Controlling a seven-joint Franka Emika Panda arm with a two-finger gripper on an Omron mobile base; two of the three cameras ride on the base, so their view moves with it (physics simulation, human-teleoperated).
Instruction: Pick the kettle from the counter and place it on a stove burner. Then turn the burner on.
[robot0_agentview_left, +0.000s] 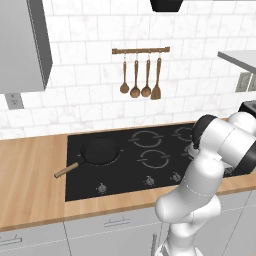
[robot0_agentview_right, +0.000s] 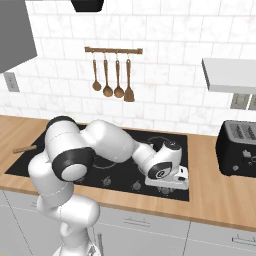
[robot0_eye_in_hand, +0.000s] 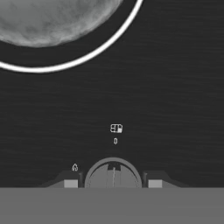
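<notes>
Right at the fingertips (robot0_eye_in_hand: 70, 183) sits a round control knob (robot0_eye_in_hand: 113, 175), its raised pointer ridge running straight away from the hand. The gripper (robot0_eye_in_hand: 113, 181) straddles it with one dark tip on either side. The tips stand very near the knob's rim, but I cannot tell whether they have pinched it or are a hair short of it. That is the relation the next move seems to hinge on: the knob is centred between the jaws and low against the black cooktop (robot0_eye_in_hand: 175, 109), so a twist of the wrist ought to turn it, provided the grip is firm. Just past the knob is a small printed burner marker (robot0_eye_in_hand: 116, 128). Beyond that, toward the upper left of the hand view, the kettle (robot0_eye_in_hand: 52, 22) rests inside a white burner ring (robot0_eye_in_hand: 94, 54). From here it shows as a dull, mottled silver-grey dome; handle and spout are out of frame. So the placing looks done and the switching-on is what's in hand. From the base cameras, the arm is folded low over the front right of the hob. Further left, a black frying pan (robot0_agentview_left: 100, 150) occupies another burner, with the wood-grain counter (robot0_agentview_left: 30, 175) stretching beyond it.
</notes>
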